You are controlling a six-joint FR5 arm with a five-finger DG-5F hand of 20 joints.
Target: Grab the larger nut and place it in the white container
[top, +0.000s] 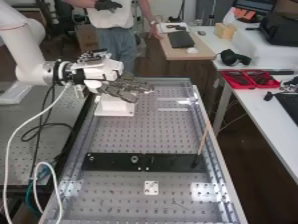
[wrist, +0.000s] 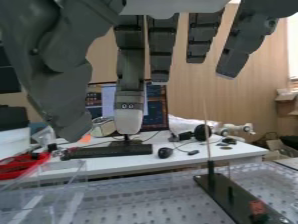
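Hand and bench at the placing stage of the task. The dark grey hand is above the far left part of the perforated worktop, over or just beside the white container, which stands near the left edge. Its fingers are extended and spread apart, with the thumb to one side; nothing is seen pinched between them. On the black bar, lying across the nearer half of the worktop, stand the smaller nut, by the bar's left end, and the bearing. A thin stick rises from the bar's right end.

Progress, by judgement: the larger nut has probably been grabbed from the bar, and the spread hand so near the container suggests that it has been released there. The container's inside cannot be made out, so the nut's present position cannot be confirmed. If it is inside, only withdrawal of the hand is left.

Lettering: no brand, label or other writing can be read on the container, the bar or the hand. Behind the bench stands a monitor, its text likewise too small to read.
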